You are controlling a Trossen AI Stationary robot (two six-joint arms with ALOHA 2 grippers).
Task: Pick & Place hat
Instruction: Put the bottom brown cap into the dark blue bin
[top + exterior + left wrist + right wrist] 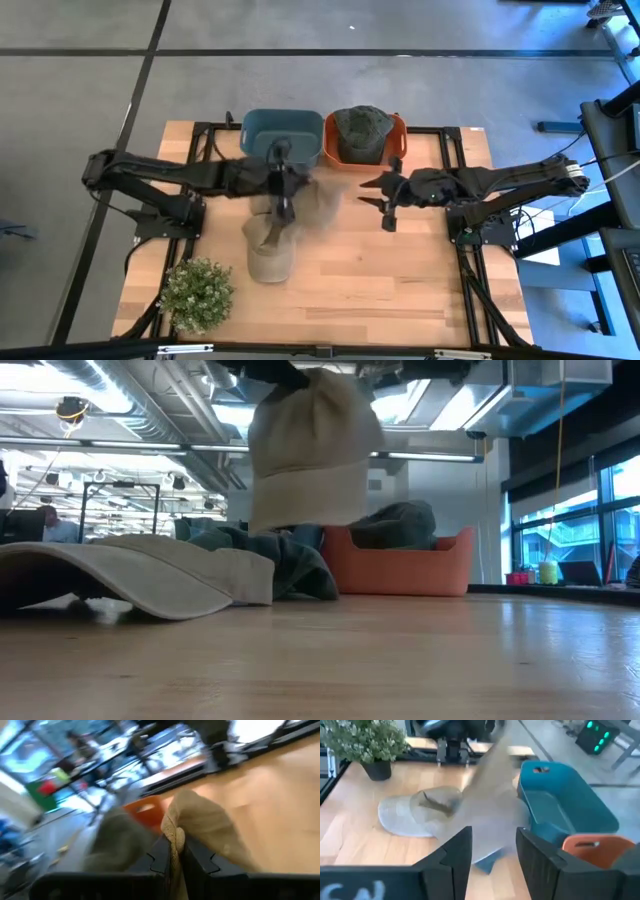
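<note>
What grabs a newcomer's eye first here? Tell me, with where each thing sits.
A beige hat hangs in the air, pinched in the left gripper above the table's middle, near the blue bin. A second pale cap lies flat on the wooden table below it. At the far edge, an orange bin holds a dark green hat, and the right gripper waits open beside it.

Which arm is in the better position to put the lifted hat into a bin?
Left. Its pincer is shut on the hat, lifted near the blue bin. The right pincer is open and empty.
</note>
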